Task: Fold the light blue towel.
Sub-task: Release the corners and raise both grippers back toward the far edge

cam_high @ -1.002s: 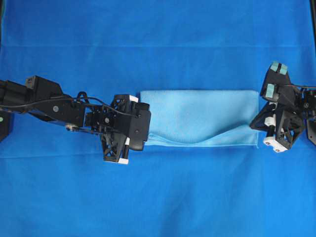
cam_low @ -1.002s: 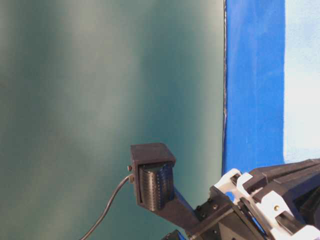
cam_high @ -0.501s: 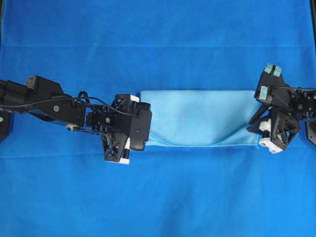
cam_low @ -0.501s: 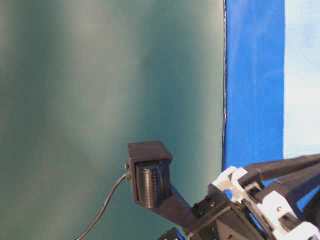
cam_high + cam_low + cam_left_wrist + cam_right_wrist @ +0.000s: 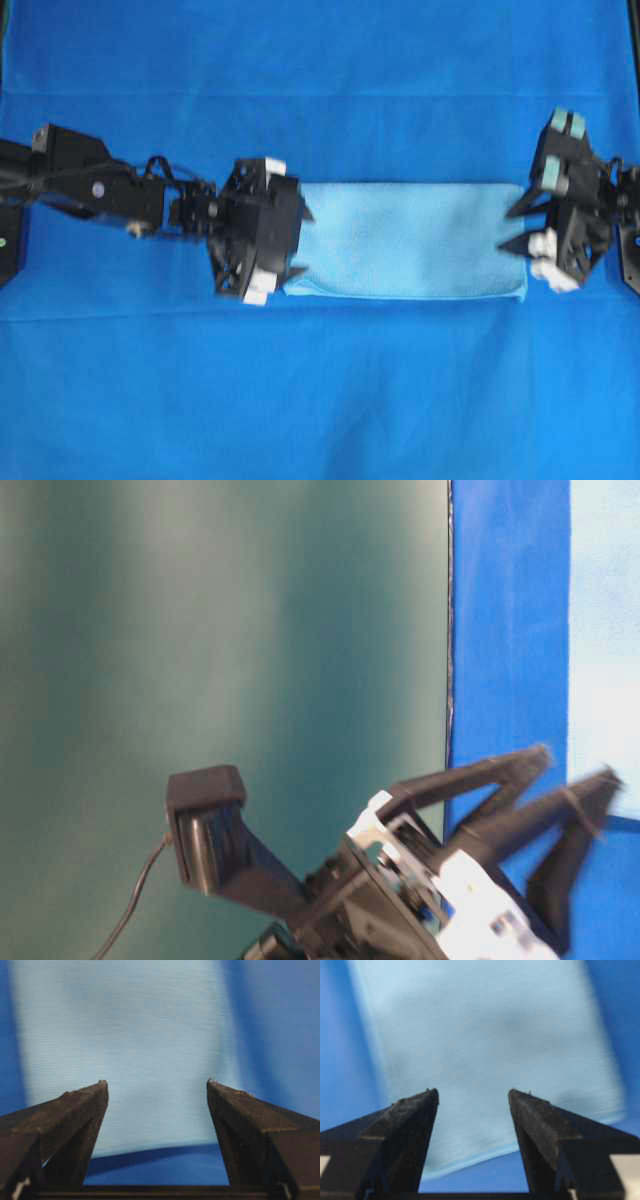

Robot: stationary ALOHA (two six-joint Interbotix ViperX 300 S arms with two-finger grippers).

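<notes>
Towel between two grippers

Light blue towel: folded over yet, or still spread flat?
Folded. The light blue towel lies as a long narrow band on the royal-blue cloth, with a doubled edge along its near side.

Spread right pincer, empty, above light blue towel

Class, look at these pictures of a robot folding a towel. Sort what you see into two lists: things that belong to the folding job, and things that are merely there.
Belongs to the job:
- pale sky-blue microfibre towel, lying as a long folded strip
- left hand, open, at one end of it
- right hand, open, at the other end

Merely there:
- large deep royal-blue cloth spread under everything
- dark teal wall in the table-level view
</notes>
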